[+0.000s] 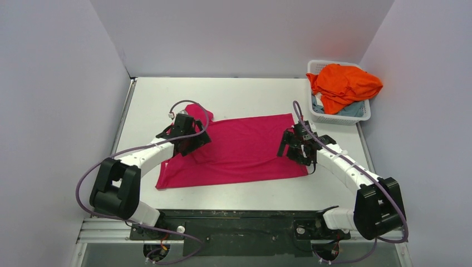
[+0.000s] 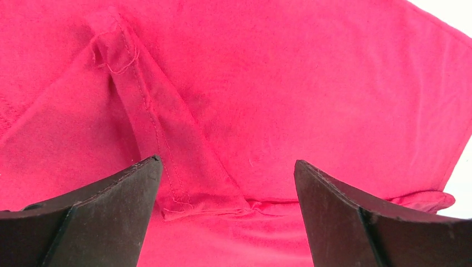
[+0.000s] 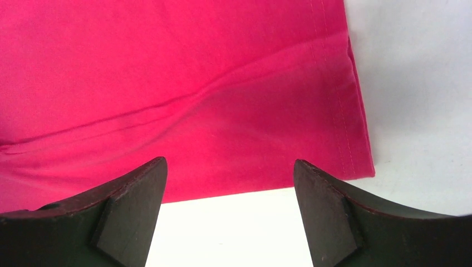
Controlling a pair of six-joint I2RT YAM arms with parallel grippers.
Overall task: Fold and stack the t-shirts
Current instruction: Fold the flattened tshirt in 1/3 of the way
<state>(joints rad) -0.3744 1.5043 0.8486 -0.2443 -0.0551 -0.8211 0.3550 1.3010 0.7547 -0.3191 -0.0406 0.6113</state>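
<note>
1. The table (image 1: 250, 94) is white and matte, with plain pale walls (image 1: 55, 83) on three sides. A black rail (image 1: 234, 214) runs along its near edge.
2. A white basket (image 1: 364, 115) stands at the far right corner. The orange shirt (image 1: 345, 83) is heaped over its rim, with a blue-grey shirt (image 1: 349, 110) beneath.
3. The pink shirt (image 1: 245, 147) lies spread across the table's middle, between the arms, mostly flat with shallow creases.
4. Its left part is doubled over; a stitched seam with loose threads runs along the fold.
5. Its right edge shows a double-stitched hem, the corner lying on bare table.
6. The left gripper (image 2: 228, 189) hangs over the fold, fingers spread wide, holding nothing.
7. The right gripper (image 3: 229, 189) hangs over the hem corner, fingers likewise apart and empty.
</note>
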